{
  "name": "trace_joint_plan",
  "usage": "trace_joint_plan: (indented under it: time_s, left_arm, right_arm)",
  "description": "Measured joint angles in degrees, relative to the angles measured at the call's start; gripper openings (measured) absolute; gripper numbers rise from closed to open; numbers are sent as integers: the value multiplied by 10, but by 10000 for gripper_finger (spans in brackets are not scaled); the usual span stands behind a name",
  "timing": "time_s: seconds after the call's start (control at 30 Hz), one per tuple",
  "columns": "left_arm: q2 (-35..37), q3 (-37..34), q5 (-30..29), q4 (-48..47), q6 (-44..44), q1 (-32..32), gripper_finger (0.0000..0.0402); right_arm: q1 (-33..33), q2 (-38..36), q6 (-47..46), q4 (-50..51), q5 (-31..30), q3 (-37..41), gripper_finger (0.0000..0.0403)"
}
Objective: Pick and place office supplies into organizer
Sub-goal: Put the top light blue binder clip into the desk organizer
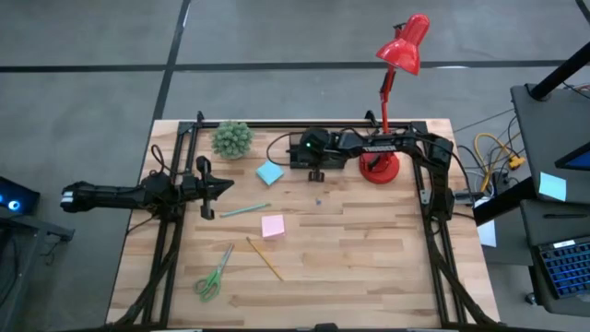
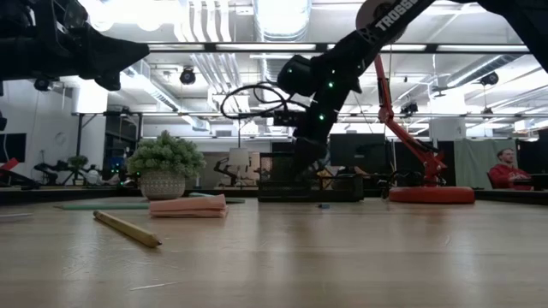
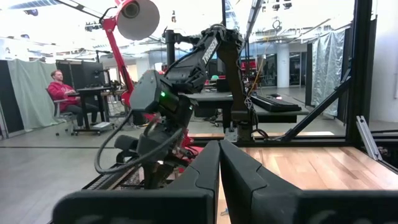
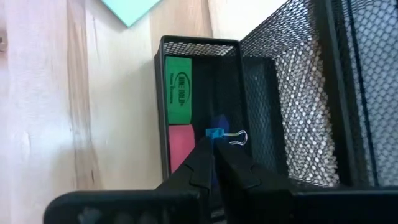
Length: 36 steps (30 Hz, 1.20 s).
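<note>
The right pincer (image 4: 214,149) hangs over the black mesh organizer (image 4: 199,46), its fingers pressed together on a small blue binder clip (image 4: 216,133) whose wire loop sticks out to one side. Below the clip, a narrow compartment holds a green eraser (image 4: 178,88) and a pink eraser (image 4: 180,148). The organizer (image 1: 304,157) stands near the far edge of the surface (image 1: 369,258), between a potted plant (image 1: 232,139) and the red desk lamp (image 1: 398,46). A light-blue sticky pad (image 1: 269,172) lies just beside it. The left pincer (image 1: 208,186) waits at the left edge, fingers pressed together and holding nothing. Mid-surface lie a teal pen (image 1: 244,210), a pink sticky pad (image 1: 273,226), a yellow pencil (image 1: 265,258) and green-handled scissors (image 1: 214,275).
</note>
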<state>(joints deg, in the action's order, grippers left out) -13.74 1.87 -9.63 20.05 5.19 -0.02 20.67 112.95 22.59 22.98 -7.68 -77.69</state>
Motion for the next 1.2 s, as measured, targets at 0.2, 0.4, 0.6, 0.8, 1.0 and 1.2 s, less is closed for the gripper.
trace_joint_plan:
  time_s: [0.2,0.4,0.6,0.8,1.0,1.2]
  left_arm:
    - [0,0,0,0,0,0,0]
    - [0,0,0,0,0,0,0]
    - [0,0,0,0,0,0,0]
    - [0,0,0,0,0,0,0]
    - [0,0,0,0,0,0,0]
    - [0,0,0,0,0,0,0]
  right_arm:
    - [3,0,4,55,1,-27,8]
    - [5,0,6,56,1,-23,8]
    - [5,0,6,63,2,-19,8]
    - [5,0,4,79,2,-18,8]
    - [5,0,4,81,2,-18,8]
    - [5,0,4,82,2,-18,8]
